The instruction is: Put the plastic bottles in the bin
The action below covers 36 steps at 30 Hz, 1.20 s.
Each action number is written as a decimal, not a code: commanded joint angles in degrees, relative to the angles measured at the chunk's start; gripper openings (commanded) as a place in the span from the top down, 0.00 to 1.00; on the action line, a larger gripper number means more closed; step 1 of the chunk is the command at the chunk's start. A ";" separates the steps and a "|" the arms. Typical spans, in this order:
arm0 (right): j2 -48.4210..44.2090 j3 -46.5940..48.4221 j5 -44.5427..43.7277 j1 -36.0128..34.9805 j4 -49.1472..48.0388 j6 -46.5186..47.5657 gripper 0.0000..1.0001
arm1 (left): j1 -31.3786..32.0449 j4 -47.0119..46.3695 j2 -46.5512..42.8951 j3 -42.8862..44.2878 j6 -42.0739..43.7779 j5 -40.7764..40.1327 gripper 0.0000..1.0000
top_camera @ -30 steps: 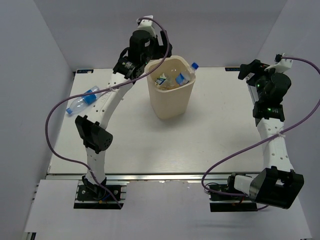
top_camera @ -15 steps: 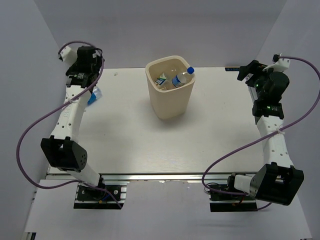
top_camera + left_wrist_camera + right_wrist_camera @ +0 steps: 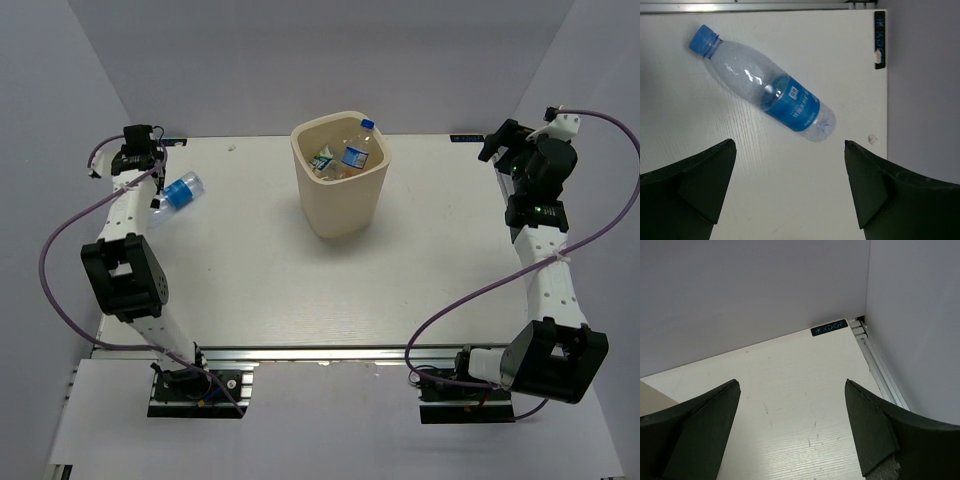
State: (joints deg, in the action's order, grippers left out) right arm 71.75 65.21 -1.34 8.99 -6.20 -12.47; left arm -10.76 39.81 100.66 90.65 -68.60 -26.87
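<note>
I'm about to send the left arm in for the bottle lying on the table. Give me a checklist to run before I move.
1. Left gripper open: ok, jaws wide and empty.
2. Bottle free to grab: ok, it lies on its side on the table, nothing touching it.
3. Fingers around the bottle: not ok, it lies beyond the fingertips in the wrist view.
4. Bin upright: ok.
5. Room in the bin: cannot tell; a capped bottle inside stands up near the far rim.
6. Right gripper out of the way: ok, open, empty, at the far right corner.
</note>
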 commanded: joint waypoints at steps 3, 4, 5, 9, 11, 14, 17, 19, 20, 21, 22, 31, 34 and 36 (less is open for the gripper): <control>3.04 4.57 -4.97 0.67 1.27 1.92 0.11 | -1.80 -0.88 6.99 0.84 -4.87 3.13 0.02; 3.75 5.27 -5.07 0.85 1.62 1.31 0.11 | -1.72 -0.70 8.22 1.63 -5.14 3.40 0.02; 4.45 5.97 -4.72 1.20 2.76 0.79 0.11 | -1.80 -0.61 10.50 2.16 -5.40 3.49 0.02; 7.88 9.84 -2.01 1.55 3.04 0.16 0.11 | -1.89 -3.15 15.16 4.01 -7.25 2.97 0.02; 8.67 11.07 -1.73 1.55 3.03 -0.01 0.11 | -1.89 -5.69 16.31 4.18 -8.48 3.41 0.02; 9.90 13.27 -1.12 1.55 3.30 0.16 0.11 | -1.89 -6.24 18.16 4.79 -9.36 2.44 0.02; 10.69 14.33 -0.94 1.55 3.47 0.52 0.11 | -1.89 -6.85 19.40 5.33 -9.80 2.09 0.02; 11.22 14.51 -0.85 1.64 3.65 0.43 0.11 | -1.80 -8.08 19.49 4.01 -9.80 2.35 0.02; 11.40 14.94 -0.77 1.64 3.91 0.52 0.11 | -1.80 -8.87 19.40 3.48 -9.89 2.26 0.02; 11.83 15.21 -0.59 1.64 4.09 0.43 0.11 | -1.98 -9.40 19.48 3.04 -10.24 2.00 0.02; 12.10 15.47 -0.50 1.64 4.26 0.52 0.11 | -2.07 -10.01 19.75 2.43 -10.24 1.91 0.02; 14.83 18.72 0.90 1.73 4.61 -0.80 0.11 | -3.91 -10.38 26.50 9.35 -9.54 3.32 0.02; 15.18 19.08 2.40 1.64 4.70 -1.33 0.11 | -4.96 -9.14 29.41 12.18 -9.80 3.76 0.02; 15.18 19.16 2.31 1.64 4.79 -1.33 0.11 | -5.49 -10.45 30.46 12.53 -9.89 4.28 0.02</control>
State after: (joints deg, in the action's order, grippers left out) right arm 87.37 81.32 0.05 10.44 0.03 -13.13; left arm -15.05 27.92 129.97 101.89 -78.43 -23.09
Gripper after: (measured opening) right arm 0.895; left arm 0.982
